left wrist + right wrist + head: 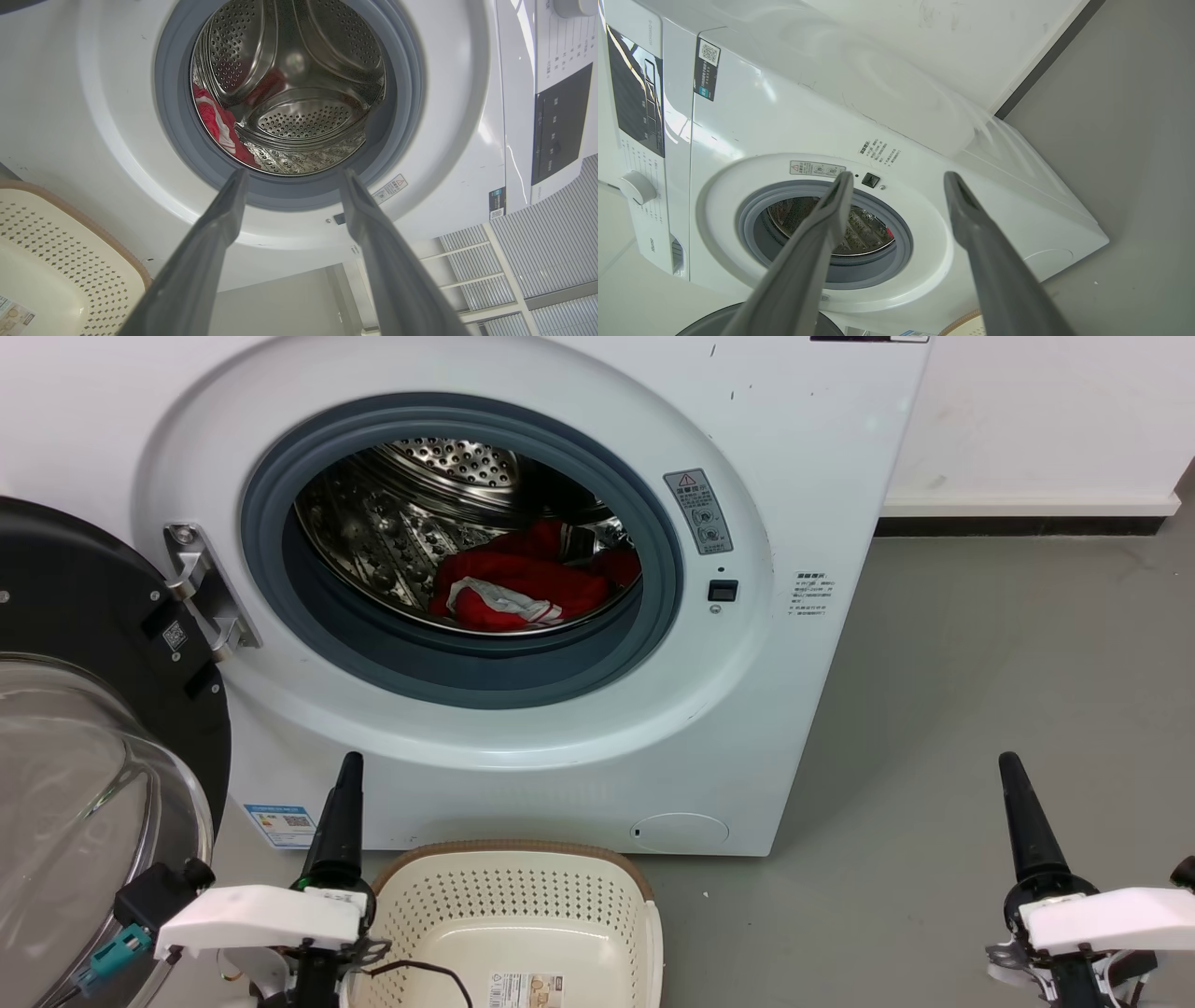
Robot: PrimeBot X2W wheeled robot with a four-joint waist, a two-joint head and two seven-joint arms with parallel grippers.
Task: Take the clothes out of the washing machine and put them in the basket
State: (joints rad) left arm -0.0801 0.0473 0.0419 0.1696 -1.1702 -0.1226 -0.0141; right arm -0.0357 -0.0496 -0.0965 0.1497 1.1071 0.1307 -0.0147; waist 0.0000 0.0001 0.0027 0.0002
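Clothes (523, 583) are lying well apart from both grippers. The left gripper (294, 173) is holding its fingers (215, 233) spread with nothing between them, and the right gripper (899, 176) is doing likewise. Both are pointing at the washing machine (794, 448), where the red bundle is resting low in the drum (392, 523). The basket (513, 896) is standing on the floor (980, 709) just before it.

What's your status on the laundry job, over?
Left gripper and right gripper: jaws open, holding nothing. Clothes in the washing machine drum; basket below, no clothes in it. Door open wide, nothing blocking the opening.
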